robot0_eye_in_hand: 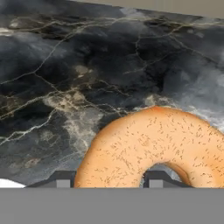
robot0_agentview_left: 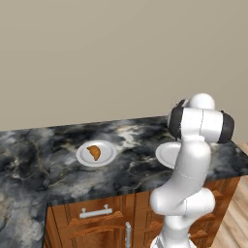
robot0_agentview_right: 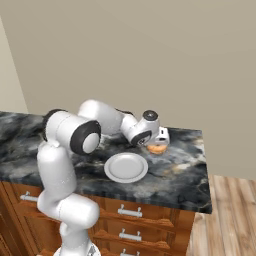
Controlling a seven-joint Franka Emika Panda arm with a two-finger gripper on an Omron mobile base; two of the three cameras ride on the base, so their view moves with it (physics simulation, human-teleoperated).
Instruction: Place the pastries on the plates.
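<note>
A golden-brown ring doughnut (robot0_eye_in_hand: 153, 144) lies on the dark marble counter, just behind and to the right of an empty white plate (robot0_agentview_right: 126, 167). My gripper (robot0_eye_in_hand: 109, 180) reaches down over the doughnut (robot0_agentview_right: 158, 148). It is shut on the left side of the ring, with one dark fingertip (robot0_eye_in_hand: 63, 179) outside the ring and the other in its hole. In the right base view the gripper (robot0_agentview_right: 157, 142) sits low over the counter. The orange-brown croissant (robot0_agentview_left: 94, 152) rests on the other white plate (robot0_agentview_left: 82, 156) further left. My arm hides part of the empty plate (robot0_agentview_left: 167, 154).
The marble counter (robot0_agentview_left: 48, 164) ends at a right edge (robot0_agentview_right: 205, 170) close to the doughnut. A beige wall runs along its back. Wooden drawers with metal handles (robot0_agentview_left: 96, 211) sit below, and a wood floor (robot0_agentview_right: 230, 220) lies to the right.
</note>
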